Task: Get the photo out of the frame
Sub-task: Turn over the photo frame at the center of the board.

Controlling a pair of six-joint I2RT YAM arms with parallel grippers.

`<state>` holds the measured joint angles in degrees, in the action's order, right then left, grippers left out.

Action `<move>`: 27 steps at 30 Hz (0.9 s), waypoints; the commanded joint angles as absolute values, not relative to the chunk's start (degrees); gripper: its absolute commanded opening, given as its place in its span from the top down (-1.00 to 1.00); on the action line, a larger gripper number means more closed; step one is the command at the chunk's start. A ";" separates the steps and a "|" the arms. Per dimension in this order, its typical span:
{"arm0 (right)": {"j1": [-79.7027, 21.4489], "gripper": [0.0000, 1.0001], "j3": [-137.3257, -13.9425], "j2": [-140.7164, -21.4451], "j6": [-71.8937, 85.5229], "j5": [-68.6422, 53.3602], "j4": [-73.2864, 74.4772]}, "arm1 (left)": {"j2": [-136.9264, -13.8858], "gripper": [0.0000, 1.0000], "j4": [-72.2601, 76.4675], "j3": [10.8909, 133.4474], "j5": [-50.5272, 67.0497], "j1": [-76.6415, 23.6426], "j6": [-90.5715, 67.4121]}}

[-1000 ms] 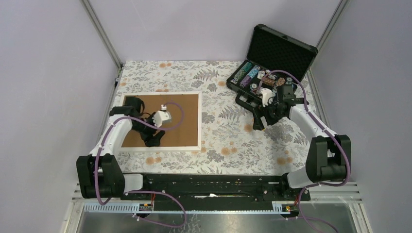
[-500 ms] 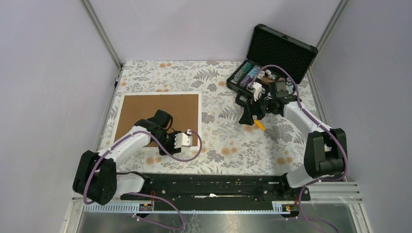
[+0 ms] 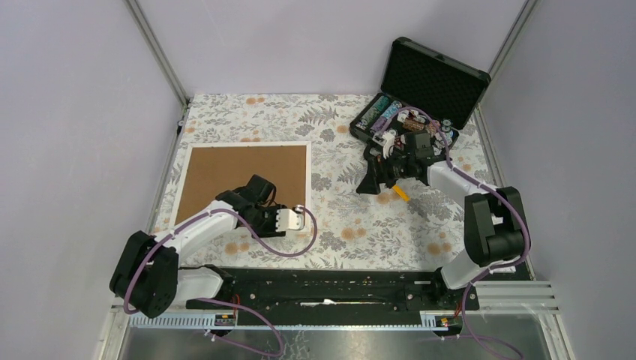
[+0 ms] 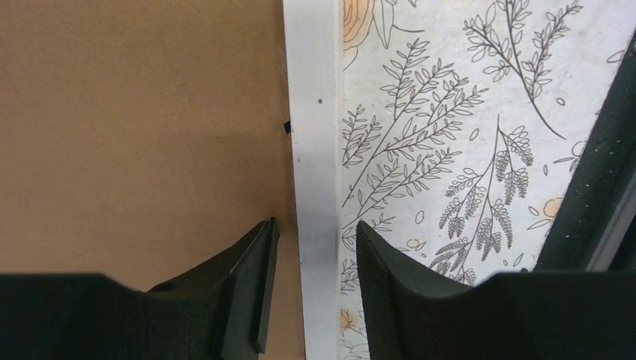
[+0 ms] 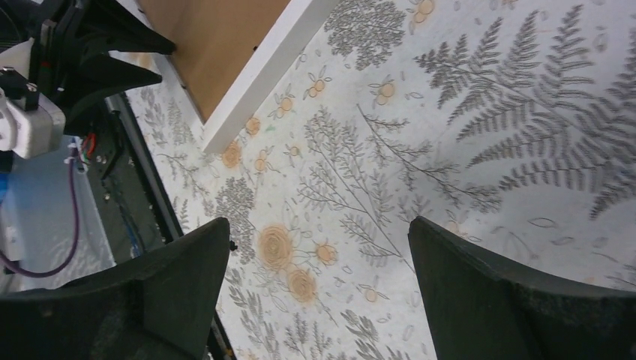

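The frame (image 3: 240,169) lies face down at the left of the table, showing its brown back and narrow white border (image 4: 315,150). The photo is hidden. My left gripper (image 3: 289,221) is low at the frame's near right corner. In the left wrist view it (image 4: 315,223) straddles the white border, one finger over the brown back, the other over the cloth, with a thin gap on each side. My right gripper (image 3: 375,184) hovers wide open over the cloth in front of the case; the right wrist view shows only cloth between its fingers (image 5: 319,225), with the frame corner (image 5: 225,120) beyond.
An open black case of poker chips (image 3: 420,105) stands at the back right, its lid upright. The black base rail (image 3: 322,281) runs along the near edge, close to the frame's near side. Flowered cloth covers the table between the frame and the case.
My left gripper has swung from over the brown back to the frame's near right corner, and its jaws have narrowed around the white border. The right gripper has moved left, away from the case.
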<state>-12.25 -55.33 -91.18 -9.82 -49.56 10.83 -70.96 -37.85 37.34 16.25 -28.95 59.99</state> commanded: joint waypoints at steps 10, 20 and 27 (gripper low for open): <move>-17.36 -0.93 -52.18 -95.52 14.74 -49.05 -8.59 | -74.71 0.34 -34.10 33.08 9.83 -37.48 54.55; -19.75 -0.99 -49.27 -102.53 29.41 -48.18 -18.98 | -75.87 1.00 -36.62 38.07 11.00 -41.63 45.83; -22.30 -0.99 -50.18 -110.79 38.14 -51.84 -25.46 | -73.61 1.00 -43.05 48.48 14.59 -41.44 42.36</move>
<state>-20.01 -49.82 -107.96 31.88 -49.80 -19.11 -74.81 -38.94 42.00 6.72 -40.69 46.17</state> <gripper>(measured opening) 0.993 0.264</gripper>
